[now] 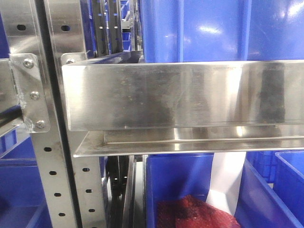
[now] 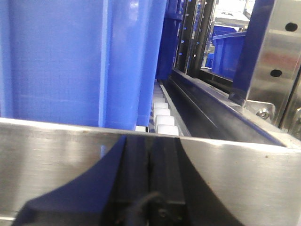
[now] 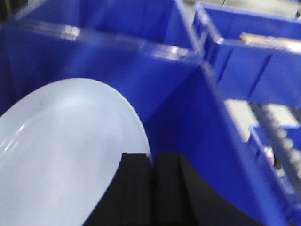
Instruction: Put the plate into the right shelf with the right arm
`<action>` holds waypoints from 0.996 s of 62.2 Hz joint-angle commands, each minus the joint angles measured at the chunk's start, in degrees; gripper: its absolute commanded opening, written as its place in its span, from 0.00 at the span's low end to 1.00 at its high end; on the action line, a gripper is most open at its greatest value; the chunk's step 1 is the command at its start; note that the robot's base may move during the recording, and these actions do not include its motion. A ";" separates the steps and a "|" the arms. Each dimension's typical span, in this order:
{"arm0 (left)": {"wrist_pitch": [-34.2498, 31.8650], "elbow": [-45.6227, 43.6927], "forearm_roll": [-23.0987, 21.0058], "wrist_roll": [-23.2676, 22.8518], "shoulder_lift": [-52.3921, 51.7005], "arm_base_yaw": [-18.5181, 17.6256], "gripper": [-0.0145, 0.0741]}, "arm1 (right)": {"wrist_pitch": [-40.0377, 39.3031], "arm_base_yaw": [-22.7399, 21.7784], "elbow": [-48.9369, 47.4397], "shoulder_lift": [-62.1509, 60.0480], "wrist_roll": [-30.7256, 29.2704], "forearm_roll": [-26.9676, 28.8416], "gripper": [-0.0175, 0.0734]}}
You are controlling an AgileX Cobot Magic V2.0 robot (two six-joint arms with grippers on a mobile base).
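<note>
The plate (image 3: pixel 66 160) is held up in front of blue bins (image 3: pixel 188 117), with its near rim pinched between the fingers of the right end effector (image 3: pixel 153 162). In the front view something else shows as a steep white strip under the wide steel lip of the right shelf (image 1: pixel 180 95), just right of a red bundle (image 1: pixel 190 213) lying in a blue bin. The left end effector (image 2: pixel 149 146) has its fingers pressed together, just in front of another steel lip.

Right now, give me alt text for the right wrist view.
A white plate fills the lower left, in front of blue bins. The right gripper, fingers nearly together, sits bottom centre at the plate's edge; the image is blurred.
</note>
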 commanded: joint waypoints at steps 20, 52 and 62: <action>-5.18 0.54 0.01 -0.34 -0.62 -0.14 0.11 | -0.93 -0.31 -2.12 2.76 0.37 -1.35 0.40; -5.18 0.54 0.01 -0.34 -0.62 -0.14 0.11 | 0.75 -0.31 -2.12 -5.23 0.37 5.87 0.75; -5.18 0.54 0.01 -0.34 -0.62 -0.14 0.11 | 1.63 -0.31 -0.29 -11.92 0.32 7.41 0.53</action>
